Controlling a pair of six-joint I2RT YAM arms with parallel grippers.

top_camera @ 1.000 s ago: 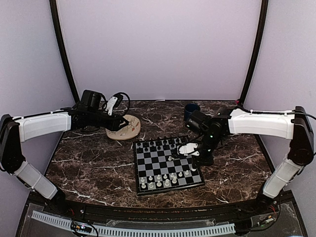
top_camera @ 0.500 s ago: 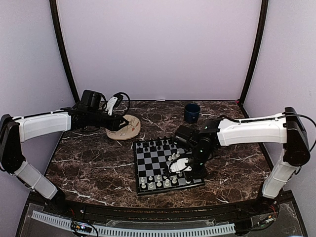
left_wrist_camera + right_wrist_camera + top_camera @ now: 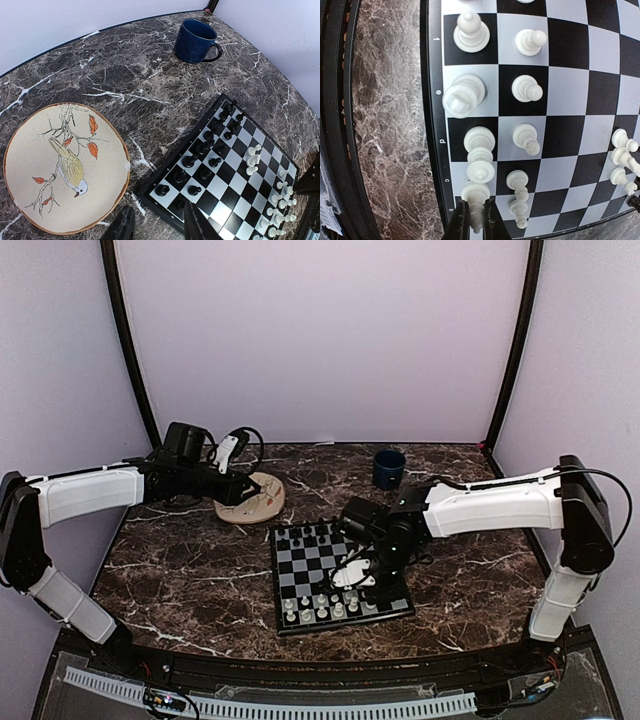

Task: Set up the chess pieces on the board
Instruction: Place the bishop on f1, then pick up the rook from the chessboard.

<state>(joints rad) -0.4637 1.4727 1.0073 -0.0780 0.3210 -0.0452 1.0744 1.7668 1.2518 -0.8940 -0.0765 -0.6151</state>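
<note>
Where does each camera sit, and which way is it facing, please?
Top external: above and behind the arms, looking down over the table; both arms, board, plate and cup show.
Left wrist: near the plate, angled toward board and cup; the open left gripper at the bottom edge.
Right wrist: straight down on the board's white pieces; the right gripper closed on a white piece.
Shared: all views show the board.
</note>
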